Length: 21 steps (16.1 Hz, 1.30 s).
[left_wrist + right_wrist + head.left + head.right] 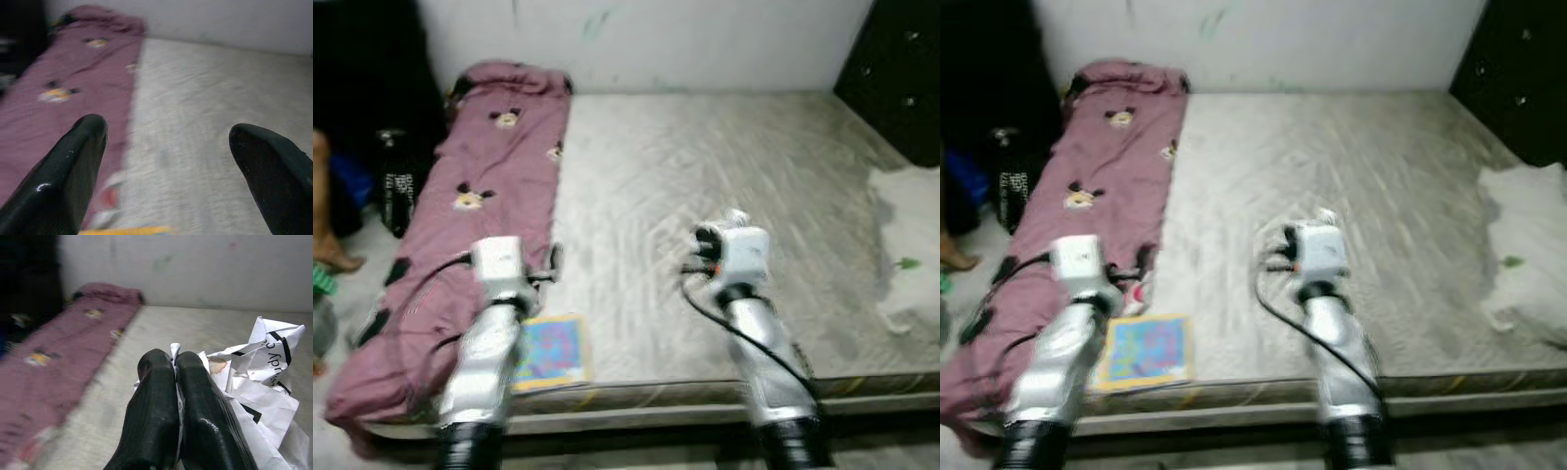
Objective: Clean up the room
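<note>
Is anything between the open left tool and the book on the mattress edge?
Nothing visible. The left tool hangs open above the mattress, with the book just beneath its arm. The right tool is shut on crumpled paper.

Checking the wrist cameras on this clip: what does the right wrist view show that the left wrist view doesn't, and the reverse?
Right wrist view: the right hand with its fingers closed on a crumpled white paper with black print, held above the bed.

Left wrist view: the left hand with its fingers spread wide and nothing between them, plus the yellow edge of a colourful book and a small red and white item beside the blanket.

Both: the maroon cartoon-print blanket, the grey mattress and the white wall.
</note>
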Motion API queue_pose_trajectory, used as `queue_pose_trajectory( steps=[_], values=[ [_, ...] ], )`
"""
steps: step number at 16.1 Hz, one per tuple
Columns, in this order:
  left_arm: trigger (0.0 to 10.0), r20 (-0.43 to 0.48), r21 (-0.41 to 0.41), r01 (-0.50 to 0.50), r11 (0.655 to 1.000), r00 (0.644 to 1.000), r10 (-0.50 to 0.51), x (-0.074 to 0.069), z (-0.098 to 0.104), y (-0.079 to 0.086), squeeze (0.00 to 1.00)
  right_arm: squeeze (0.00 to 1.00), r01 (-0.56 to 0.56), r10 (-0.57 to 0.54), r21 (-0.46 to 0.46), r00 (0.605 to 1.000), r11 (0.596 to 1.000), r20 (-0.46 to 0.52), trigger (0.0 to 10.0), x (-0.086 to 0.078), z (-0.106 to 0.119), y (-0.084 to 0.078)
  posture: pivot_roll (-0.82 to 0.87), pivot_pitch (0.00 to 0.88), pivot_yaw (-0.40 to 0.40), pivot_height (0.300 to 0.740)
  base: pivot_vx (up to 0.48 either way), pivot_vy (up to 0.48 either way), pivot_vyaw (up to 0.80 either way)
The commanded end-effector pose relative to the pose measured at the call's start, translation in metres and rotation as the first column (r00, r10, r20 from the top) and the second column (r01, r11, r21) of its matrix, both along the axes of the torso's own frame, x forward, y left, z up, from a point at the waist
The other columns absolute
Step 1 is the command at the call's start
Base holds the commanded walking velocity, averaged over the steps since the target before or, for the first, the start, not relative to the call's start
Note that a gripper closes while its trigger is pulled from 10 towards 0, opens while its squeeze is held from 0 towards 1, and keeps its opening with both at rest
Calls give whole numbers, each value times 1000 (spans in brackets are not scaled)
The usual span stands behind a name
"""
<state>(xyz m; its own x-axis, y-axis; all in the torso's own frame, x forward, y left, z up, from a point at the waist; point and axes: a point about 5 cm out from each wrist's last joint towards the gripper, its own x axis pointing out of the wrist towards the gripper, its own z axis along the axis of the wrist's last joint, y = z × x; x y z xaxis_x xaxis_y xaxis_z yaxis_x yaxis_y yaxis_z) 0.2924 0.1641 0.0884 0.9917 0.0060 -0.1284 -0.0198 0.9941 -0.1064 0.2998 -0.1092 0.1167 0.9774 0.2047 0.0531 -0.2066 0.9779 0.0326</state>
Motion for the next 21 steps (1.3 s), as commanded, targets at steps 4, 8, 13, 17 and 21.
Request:
queue_pose_trajectory(
  steps=[4,8,13,17,21],
  values=[
    [10000,7,-11,12,1000,1000,-12,3,3,-7,0,0,1,-1,-10,1000,1000,2,10000,-1,0,-4,28,0,19,740,0,480,0],
    [10000,7,-12,16,1000,1000,-15,3,3,-7,0,0,-10,10,-4,1000,1000,3,10000,0,0,-3,26,0,22,740,0,480,0],
    [10000,7,-15,19,1000,1000,-19,4,3,-9,0,0,-11,11,-11,1000,1000,2,10000,0,0,-3,25,0,19,740,0,480,0],
    [10000,5,-20,12,1000,1000,-12,3,3,-10,0,0,-24,24,-8,1000,1000,2,10000,0,0,-1,29,0,14,740,0,480,0],
    [10000,29,-27,15,1000,999,-14,3,5,-11,0,0,-39,39,-2,999,999,4,10000,0,0,1,29,0,13,740,0,420,0]
  ],
)
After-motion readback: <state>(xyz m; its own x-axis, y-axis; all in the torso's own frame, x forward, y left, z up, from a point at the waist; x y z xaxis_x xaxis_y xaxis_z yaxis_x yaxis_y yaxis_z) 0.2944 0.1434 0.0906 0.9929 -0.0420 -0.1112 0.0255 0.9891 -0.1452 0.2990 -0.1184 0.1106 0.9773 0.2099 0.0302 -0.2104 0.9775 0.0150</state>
